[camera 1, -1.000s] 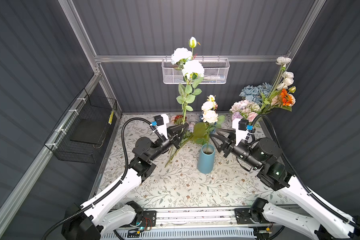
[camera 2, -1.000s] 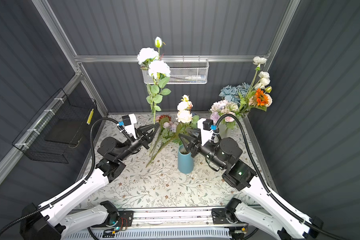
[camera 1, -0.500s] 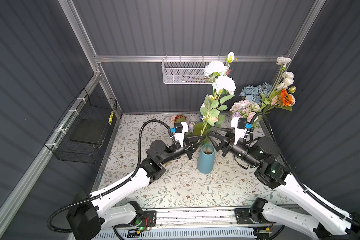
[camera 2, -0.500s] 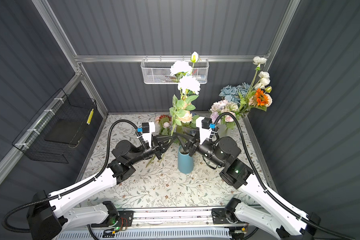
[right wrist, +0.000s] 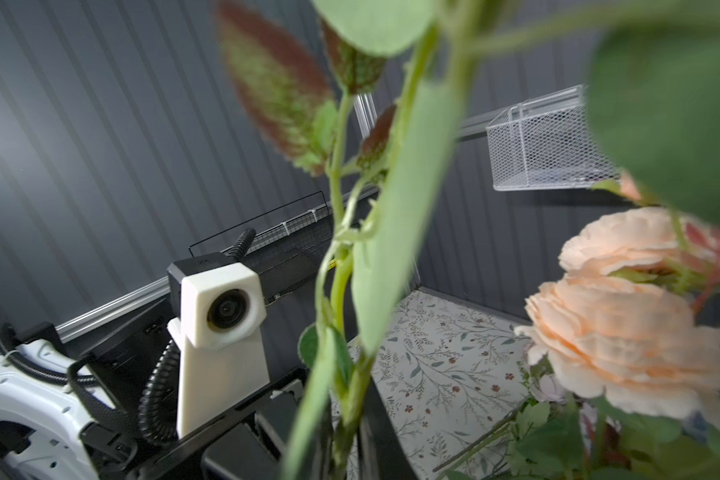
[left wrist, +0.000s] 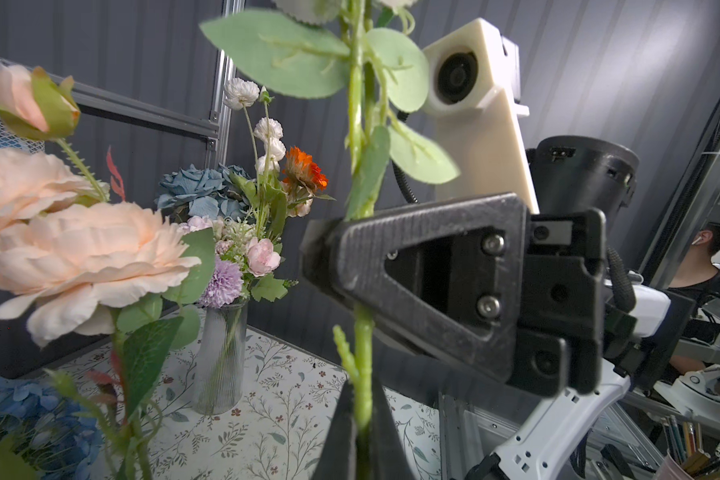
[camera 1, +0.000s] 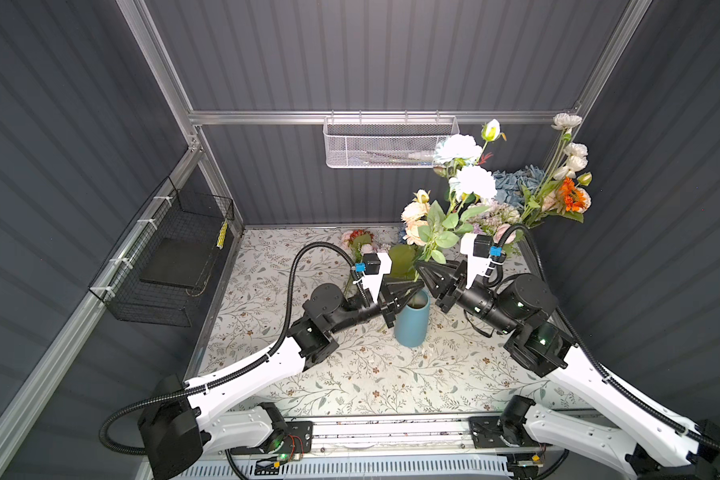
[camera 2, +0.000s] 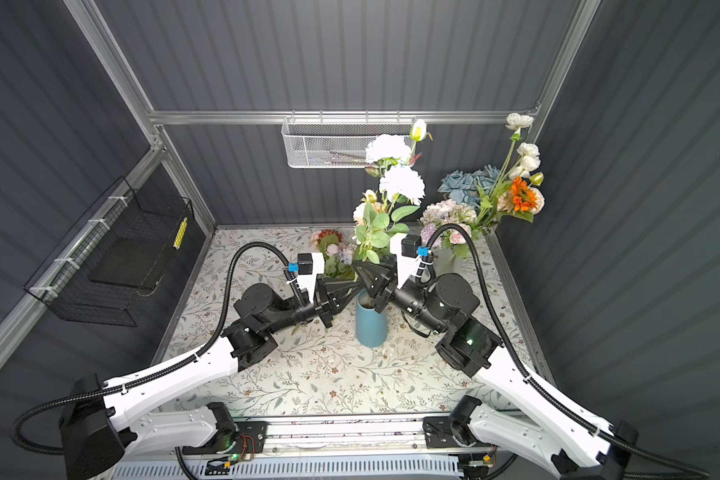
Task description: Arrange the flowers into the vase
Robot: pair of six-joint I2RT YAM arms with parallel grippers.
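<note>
One floral-printed counter (camera 1: pixel 350 382) carries a smooth blue cylindrical vase (camera 1: pixel 410 328), above whose mouth the black wedge-shaped left gripper (camera 1: pixel 417 285) and right gripper (camera 1: pixel 420 266) are both clamped on the slim green plastic stem (left wrist: pixel 360 345) of a frilly white-blossomed spray (camera 1: pixel 472 183), standing nearly upright.

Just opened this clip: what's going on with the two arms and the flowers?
Both arms hold one white-flowered spray upright over the blue vase. The left gripper is shut on its stem low down, and the right gripper is shut on it just above. A peach spray already stands in the vase. Loose flowers lie on the table behind.
</note>
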